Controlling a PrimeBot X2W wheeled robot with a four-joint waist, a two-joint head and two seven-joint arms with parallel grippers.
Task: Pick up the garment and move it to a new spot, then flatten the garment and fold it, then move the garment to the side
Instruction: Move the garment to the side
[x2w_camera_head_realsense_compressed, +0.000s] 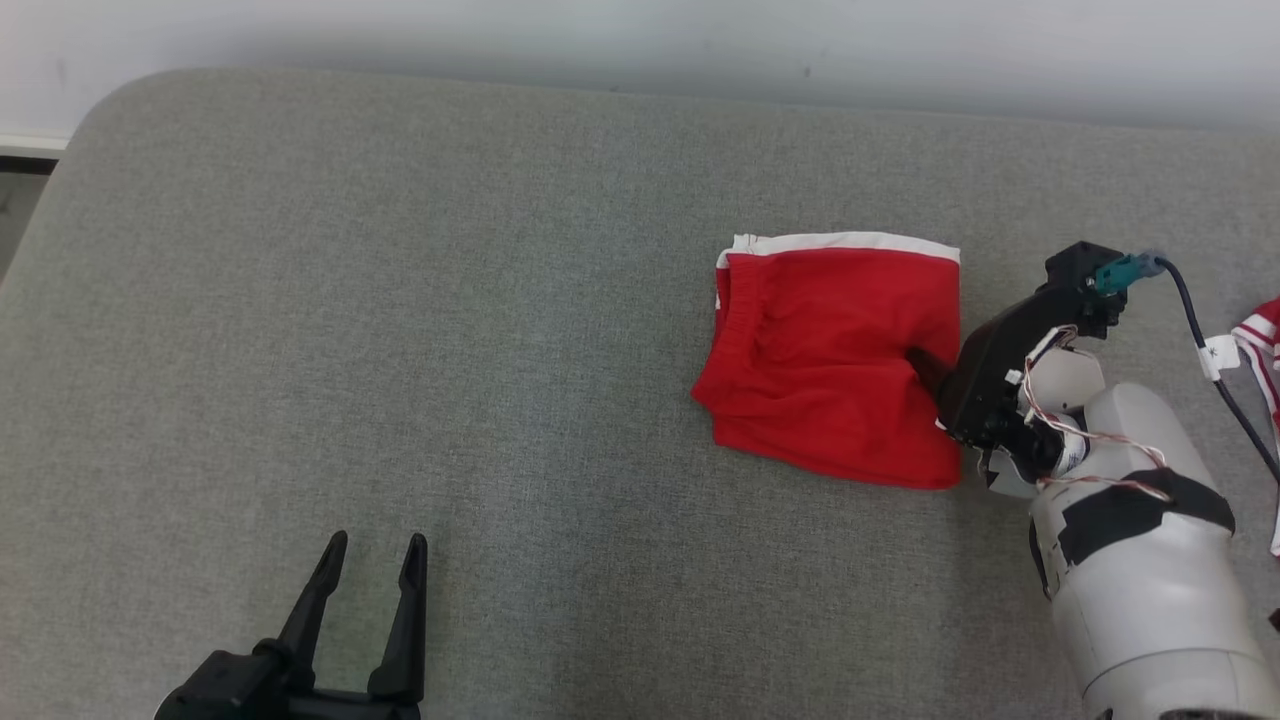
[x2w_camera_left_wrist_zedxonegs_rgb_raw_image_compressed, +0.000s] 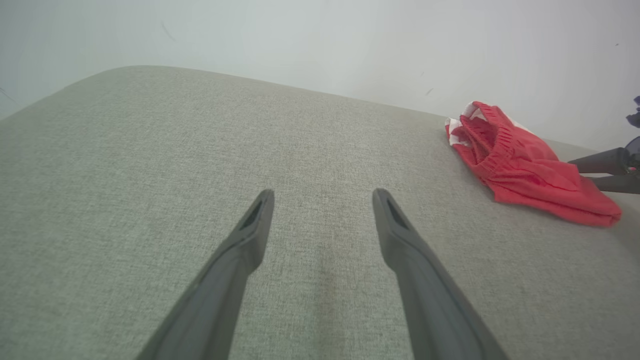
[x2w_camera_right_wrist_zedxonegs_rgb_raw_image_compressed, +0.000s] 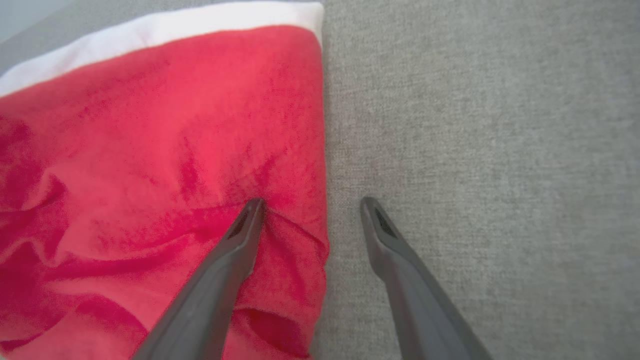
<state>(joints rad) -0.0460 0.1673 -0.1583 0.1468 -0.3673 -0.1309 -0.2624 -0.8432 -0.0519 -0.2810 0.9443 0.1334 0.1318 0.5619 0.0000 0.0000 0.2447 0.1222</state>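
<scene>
right tool (x2w_camera_right_wrist_zedxonegs_rgb_raw_image_compressed: 311, 202) wide open, straddling red garment (x2w_camera_right_wrist_zedxonegs_rgb_raw_image_compressed: 150, 150) edge, left tool (x2w_camera_left_wrist_zedxonegs_rgb_raw_image_compressed: 323, 192) open

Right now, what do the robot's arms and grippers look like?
The left gripper and right gripper each have two long, tapering dark fingers. The right arm is a rounded pale shell with a black band, thin red-and-white wires, and a teal plug on a dark cable bearing a white tag.
</scene>
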